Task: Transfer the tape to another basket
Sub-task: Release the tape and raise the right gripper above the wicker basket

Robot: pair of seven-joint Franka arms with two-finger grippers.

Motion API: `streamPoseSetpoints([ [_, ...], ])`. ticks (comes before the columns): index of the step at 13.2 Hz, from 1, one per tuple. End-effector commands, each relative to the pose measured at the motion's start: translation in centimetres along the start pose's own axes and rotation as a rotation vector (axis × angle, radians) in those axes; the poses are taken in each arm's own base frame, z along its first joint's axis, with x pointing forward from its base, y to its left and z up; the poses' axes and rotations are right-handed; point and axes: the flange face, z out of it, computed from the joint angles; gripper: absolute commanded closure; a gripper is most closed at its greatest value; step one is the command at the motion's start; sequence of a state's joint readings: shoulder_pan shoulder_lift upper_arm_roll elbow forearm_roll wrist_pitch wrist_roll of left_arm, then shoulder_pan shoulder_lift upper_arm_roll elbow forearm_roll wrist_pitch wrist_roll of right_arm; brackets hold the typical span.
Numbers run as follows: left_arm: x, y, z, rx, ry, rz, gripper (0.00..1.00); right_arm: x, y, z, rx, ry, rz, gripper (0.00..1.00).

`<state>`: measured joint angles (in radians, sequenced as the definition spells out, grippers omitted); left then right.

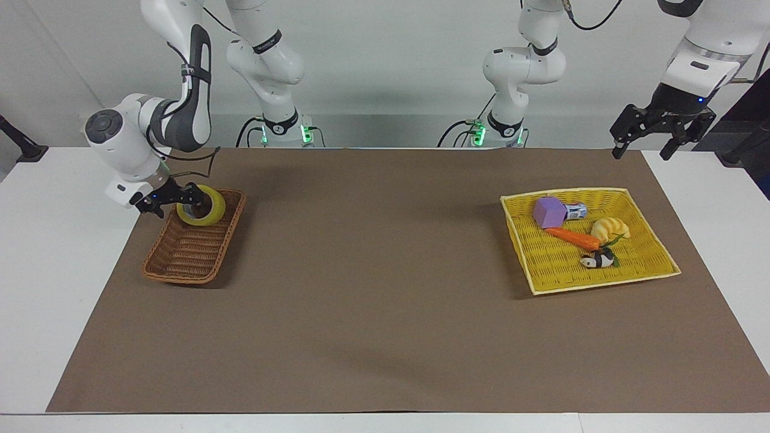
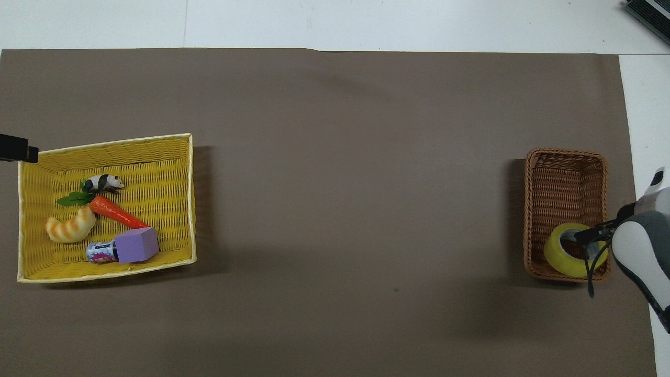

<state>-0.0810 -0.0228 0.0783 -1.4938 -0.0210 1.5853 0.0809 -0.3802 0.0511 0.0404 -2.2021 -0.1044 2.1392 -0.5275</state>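
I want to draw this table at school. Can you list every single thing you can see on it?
tape: one, yellow, in the brown basket, at its end nearer the robots
brown basket: one, dark brown wicker, at the right arm's end of the table
yellow basket: one, bright yellow, at the left arm's end
purple block: one, in the yellow basket
small can: one, beside the block
carrot: one, orange, in the yellow basket
croissant: one, golden, beside the carrot
panda: one, black and white, in the yellow basket
brown mat: one, over the table
right gripper: at the tape, over the brown basket
left gripper: waiting, fingers open, above the table's corner
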Motion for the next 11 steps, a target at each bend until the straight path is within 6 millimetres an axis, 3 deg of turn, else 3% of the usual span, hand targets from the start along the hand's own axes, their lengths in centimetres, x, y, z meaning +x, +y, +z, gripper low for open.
streamPoseSetpoints([
  [1,-0.4,-0.3,-0.5,0.013,-0.008,0.004,0.00,0.7,0.7,-0.9,-0.028,0.007,-0.049,0.00],
  [4,-0.4,-0.3,-0.6,0.013,-0.006,0.004,0.00,4.0,-0.2,-6.6,-0.062,0.041,-0.097,0.00],
  [6,-0.4,-0.3,-0.5,0.013,-0.008,0.004,0.00,6.3,-2.3,-8.7,-0.088,0.078,-0.133,0.00],
  [8,-0.4,-0.3,-0.5,0.013,-0.008,0.004,0.00,7.4,-3.3,-10.8,-0.098,0.118,-0.033,0.00],
  [11,-0.4,-0.3,-0.6,0.013,-0.006,0.004,0.00,8.8,-6.9,-14.4,-0.084,0.110,0.110,0.00],
])
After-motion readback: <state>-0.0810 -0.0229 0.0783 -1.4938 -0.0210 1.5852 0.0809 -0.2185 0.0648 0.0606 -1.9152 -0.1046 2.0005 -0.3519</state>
